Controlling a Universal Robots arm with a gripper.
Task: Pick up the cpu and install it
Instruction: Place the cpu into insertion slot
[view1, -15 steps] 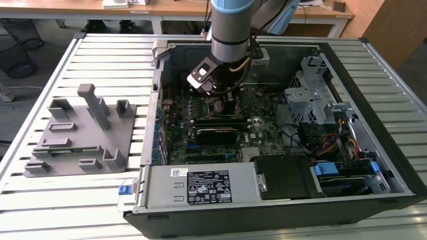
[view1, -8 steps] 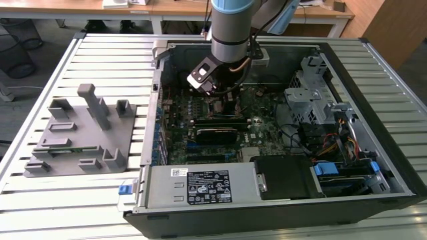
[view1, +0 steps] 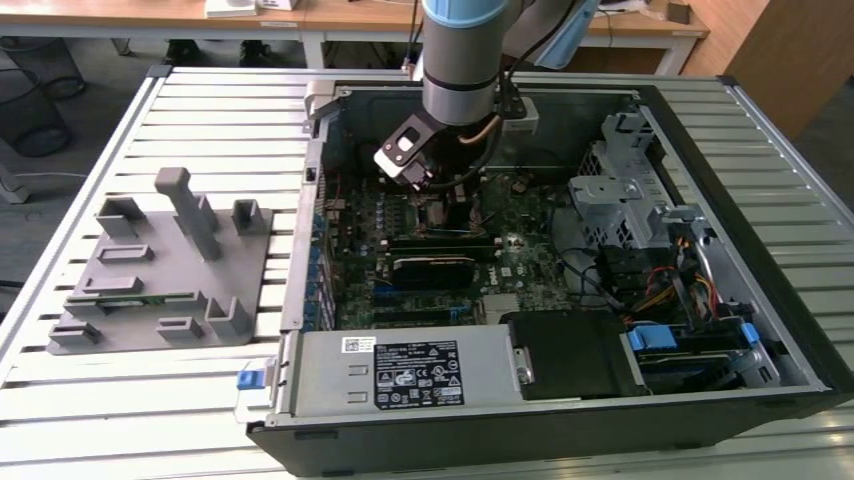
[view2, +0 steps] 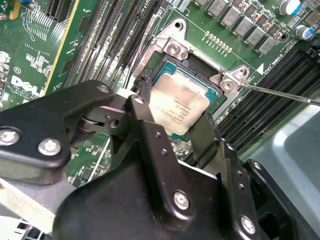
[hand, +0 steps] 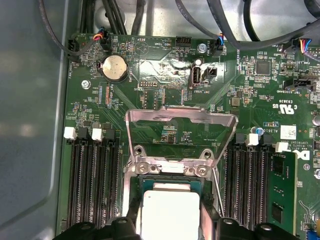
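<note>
Gripper (view2: 174, 106) pinches the cpu (view2: 182, 100) by two opposite edges in the second wrist view. I see it right at the open socket (view2: 197, 67), between the memory slots (view2: 107, 45), load plate (hand: 180, 117) raised. Whether it is seated I cannot tell.

Slatted metal table (view1: 187, 110): two items sit directly on it. A grey fixture plate (view1: 174, 278) lies flat near the edge at the exterior view's left. An open computer case (view1: 534, 440) occupies the middle, reaching toward the opposite edge.
</note>
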